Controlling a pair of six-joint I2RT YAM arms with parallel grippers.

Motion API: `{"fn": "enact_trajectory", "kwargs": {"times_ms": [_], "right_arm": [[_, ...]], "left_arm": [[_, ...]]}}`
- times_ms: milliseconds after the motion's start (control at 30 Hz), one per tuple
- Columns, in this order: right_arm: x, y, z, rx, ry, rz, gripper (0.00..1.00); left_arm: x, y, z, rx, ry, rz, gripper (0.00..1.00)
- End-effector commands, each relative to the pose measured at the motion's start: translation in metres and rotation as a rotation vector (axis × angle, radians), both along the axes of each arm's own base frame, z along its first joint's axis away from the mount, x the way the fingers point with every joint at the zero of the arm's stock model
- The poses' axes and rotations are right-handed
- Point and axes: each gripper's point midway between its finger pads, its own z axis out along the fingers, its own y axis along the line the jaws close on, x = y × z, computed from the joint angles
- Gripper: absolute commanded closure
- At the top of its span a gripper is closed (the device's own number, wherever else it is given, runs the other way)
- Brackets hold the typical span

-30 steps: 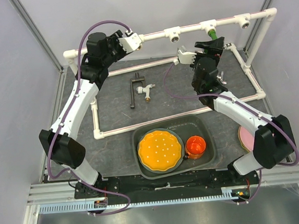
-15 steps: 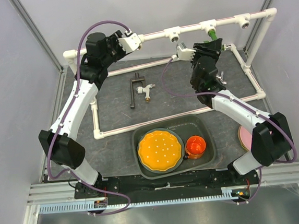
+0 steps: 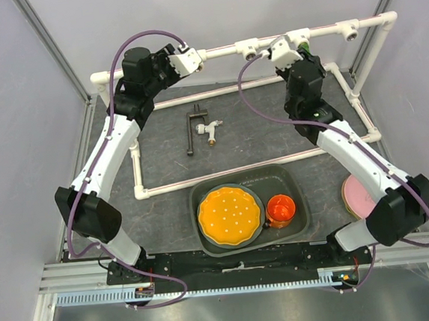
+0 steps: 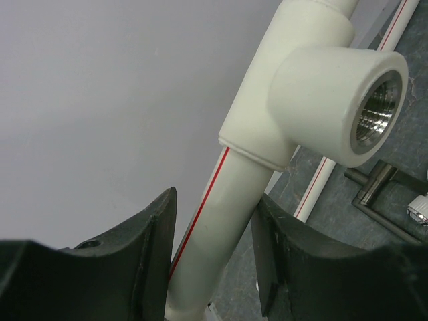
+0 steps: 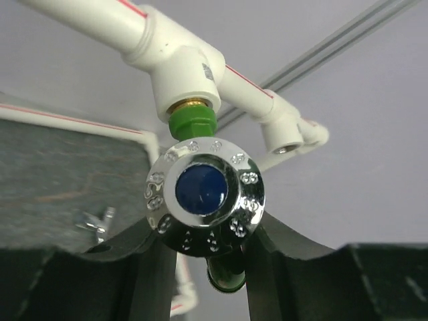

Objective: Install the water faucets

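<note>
While screwed by its brass thread into a tee (image 5: 180,73) of the top pipe (image 5: 87,17), hangs between the fingers of the right gripper (image 5: 206,234): the green faucet (image 5: 192,124), third socket from the left in the top view. Being pinched from both sides at the lower edge of the chrome knob (image 5: 204,189), fingers still closing on it. Taken so, probably, for turning the body further into the socket. Ring of brass visible above the green hex, so perhaps not yet fully tight. Looks small: green hex neck, round shiny knob with blue centre and little stamped marks on the rim, dark green spout showing below the knob.

Left gripper (image 4: 215,200) closed around the same pipe, just beside another tee (image 4: 334,87), one finger on each side and touching. Most likely for keeping the frame from twisting during the screwing. Bare metal thread inside that tee, nothing fitted.

On the mat (image 3: 257,127), well apart from both grippers: black faucet (image 3: 200,128), with black handle and white and brass body. Also on the mat, a silvery piece (image 5: 93,219), too small to name surely.
</note>
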Motion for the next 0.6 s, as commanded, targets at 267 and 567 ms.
{"fn": "enact_trajectory", "kwargs": {"times_ms": [267,567], "right_arm": [[0.008,0.034,-0.002,1.312,-0.176,0.331,0.96],[0.001,0.058,0.011,2.016,-0.242,0.531,0.95]], "left_arm": [[-0.012,0.014,-0.007,-0.082,0.079,0.049,0.98],[-0.013,0.013,-0.006,-0.086,0.075,0.043,0.98]]}}
